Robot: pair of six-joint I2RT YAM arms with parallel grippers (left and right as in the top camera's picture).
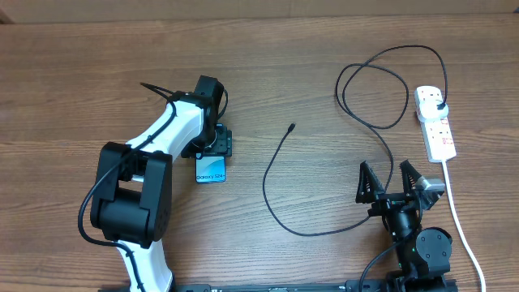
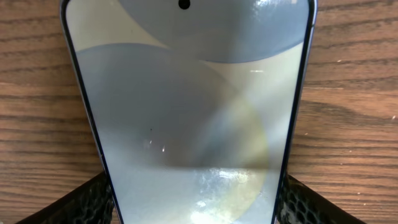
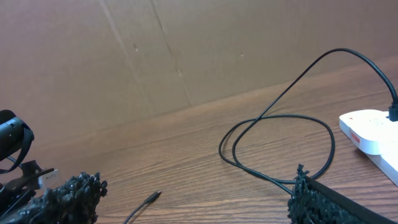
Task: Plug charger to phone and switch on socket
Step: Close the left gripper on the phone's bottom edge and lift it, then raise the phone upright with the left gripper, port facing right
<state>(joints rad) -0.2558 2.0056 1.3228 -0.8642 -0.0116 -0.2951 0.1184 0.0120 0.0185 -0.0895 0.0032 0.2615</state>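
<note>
Left end effector [image 1: 214, 146] clamped on the phone [image 1: 211, 169], charger tip loose on the bench [image 1: 65, 81].
The charger [image 1: 280, 207] runs from its plug [image 1: 439, 106], seated in the far outlet of the socket [image 1: 435, 123], loops leftward and curves round to its connector tip [image 1: 291, 127], which points away from the robot, well apart from the phone. The socket's long axis runs far to near along the right side, its white cord [image 1: 458, 215] leaving the near end. The phone lies lengthwise far to near, its text end towards the robot, with fingers [image 2: 81, 200] pressed against both long edges. The right end effector [image 1: 391, 185] is spread wide, holding nothing, near the front edge.
</note>
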